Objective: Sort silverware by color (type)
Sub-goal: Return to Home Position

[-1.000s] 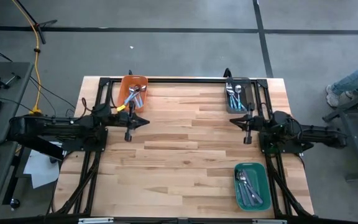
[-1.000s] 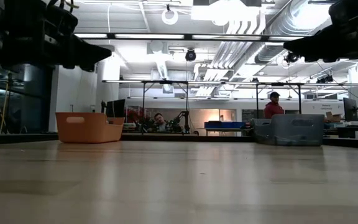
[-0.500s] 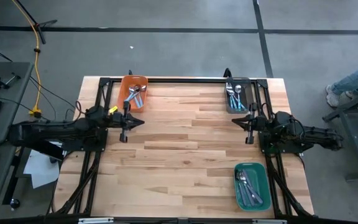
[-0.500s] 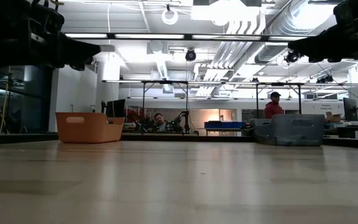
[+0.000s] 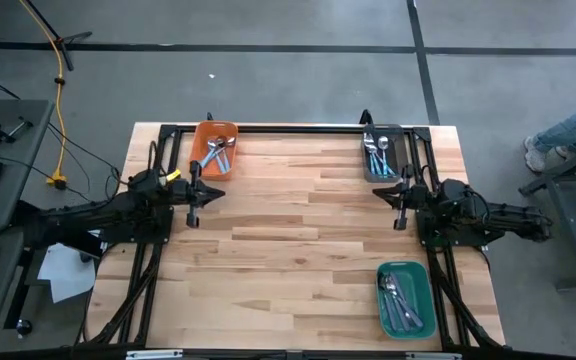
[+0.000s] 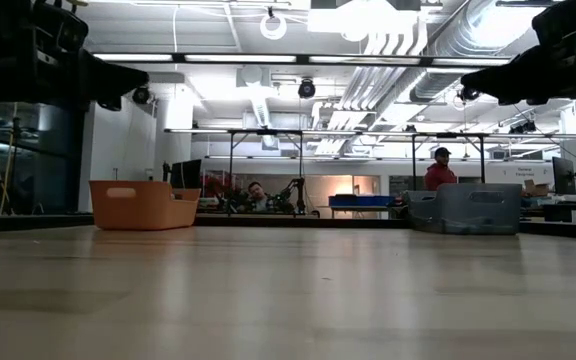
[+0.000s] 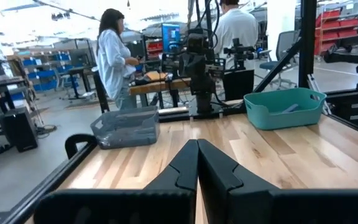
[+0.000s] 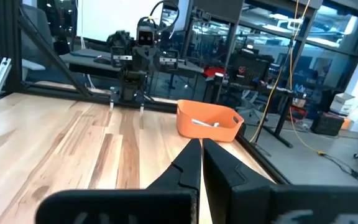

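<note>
Seen from above, the silverware (image 5: 219, 152) lies in three bins: orange bin (image 5: 201, 140) upper left, grey bin (image 5: 396, 150) upper right, green bin (image 5: 423, 290) lower right. The left gripper (image 5: 193, 220) and right gripper (image 5: 400, 224) (fingers pressed together) hover mid-frame.

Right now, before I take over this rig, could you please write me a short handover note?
Left gripper: jaws shut, empty, raised near the orange bin.
Right gripper: jaws shut, empty, raised near the grey bin.
The silverware lies in the orange, grey and green bin; none shows loose on the table.
Sorting looks done; left to do: park both arms.
</note>
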